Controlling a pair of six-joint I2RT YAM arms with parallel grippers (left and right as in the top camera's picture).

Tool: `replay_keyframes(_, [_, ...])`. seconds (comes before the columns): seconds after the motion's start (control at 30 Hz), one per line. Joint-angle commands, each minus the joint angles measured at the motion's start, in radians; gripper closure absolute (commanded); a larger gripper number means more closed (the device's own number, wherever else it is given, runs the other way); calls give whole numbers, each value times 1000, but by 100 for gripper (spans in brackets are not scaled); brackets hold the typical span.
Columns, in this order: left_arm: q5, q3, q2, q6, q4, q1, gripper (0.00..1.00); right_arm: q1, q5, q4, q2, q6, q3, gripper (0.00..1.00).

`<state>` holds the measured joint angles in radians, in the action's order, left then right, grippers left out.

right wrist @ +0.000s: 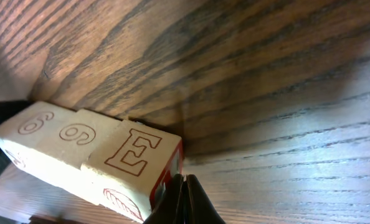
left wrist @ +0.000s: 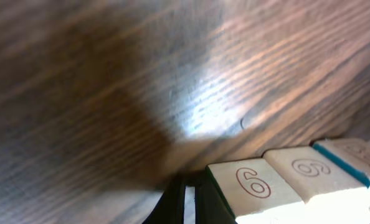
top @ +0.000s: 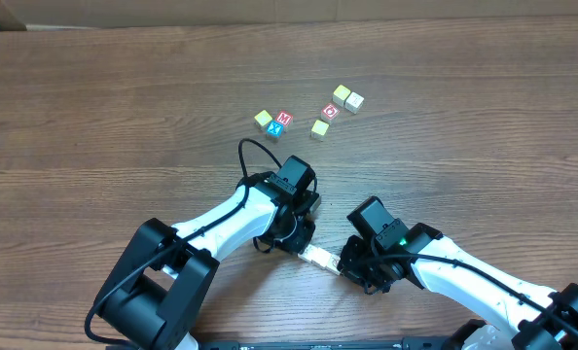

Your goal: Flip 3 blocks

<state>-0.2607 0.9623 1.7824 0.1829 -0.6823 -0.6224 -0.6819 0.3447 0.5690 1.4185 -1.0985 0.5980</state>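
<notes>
On the wood-grain counter [top: 94, 97], the blocks [top: 318, 258] lie in a row between the left claw [left wrist: 188, 194] and right claw [right wrist: 184, 193], both pressed together. Uneven end pressure could buckle the row and scatter them.

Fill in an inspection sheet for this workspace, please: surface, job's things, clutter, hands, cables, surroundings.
Surface: brown wood-grain table.
Job's things: row of three pale blocks between the two hands; faces show 6, 6 or 9, E.
Clutter: seven loose cubes farther off, including red M cube, blue X cube, red O cube.
Hands: left hand shut at one end of the row; right hand shut at the E end.
Cables: black cable loop on the left arm.
Surroundings: pale strip beyond the far table edge; nothing else seen.
</notes>
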Motion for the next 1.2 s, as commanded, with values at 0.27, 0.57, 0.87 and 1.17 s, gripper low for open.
replay_keyframes(0.27, [115,-43,61,-11,34,-5,96,-64,26,-37,2,-90,3,96])
replay_keyframes(0.57, [116,-43,61,-27,55,-5,96,-89,12,-43,8,-124,3,96])
replay_keyframes(0.87, [115,-37,61,-27,60,-5,96,-90,16,-44,80,-133,3,96])
replay_keyframes(1.17, [115,-37,61,-27,65,-5,96,-90,18,-66,81,-133,3,96])
